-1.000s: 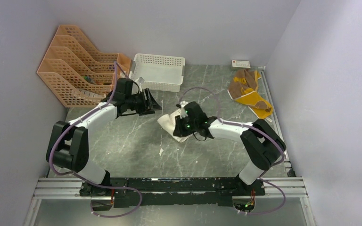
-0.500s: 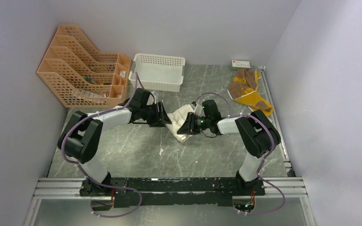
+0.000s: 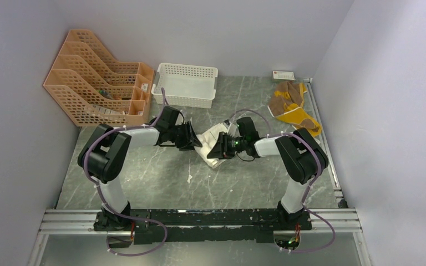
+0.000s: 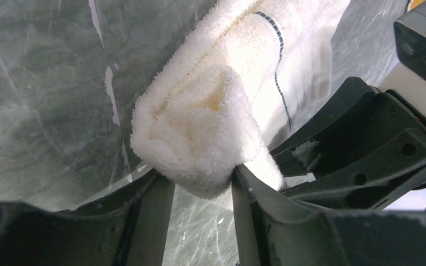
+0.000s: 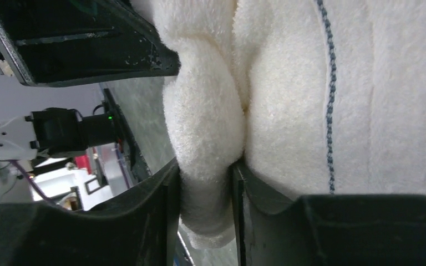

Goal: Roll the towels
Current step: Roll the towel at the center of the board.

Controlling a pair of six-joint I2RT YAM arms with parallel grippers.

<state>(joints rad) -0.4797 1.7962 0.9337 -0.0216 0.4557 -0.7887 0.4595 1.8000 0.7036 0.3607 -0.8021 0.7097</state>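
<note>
worktop: grey marbled slab that carries everything i drive here.

orange file rack: beyond the left end effector and off to its left, well apart.

white lattice basket: beyond both end effectors, touched by neither.

brown and mustard towel: lies loose and unrolled, well to the right of the right end effector and beyond it.

cream towel: sits between the two end effectors, which face each other across it. the left wrist view shows a bunched, partly rolled end with a thin dark stitched line running along the cloth.

left end effector: fingers pressed onto that rolled end, pinching it.

right end effector: fingers closed on a thick fold at the opposite end, the pile bulging out on either side of them.

handling, as i judge it: the terry is light, limp and squashy, and grippy rather than slick. it has no stiffness of its own, so a roll would slacken wherever it is let go. the hold i would choose is at the ends of the roll, across all the layers at once. pinching only the outer flap would peel the roll open.
</note>
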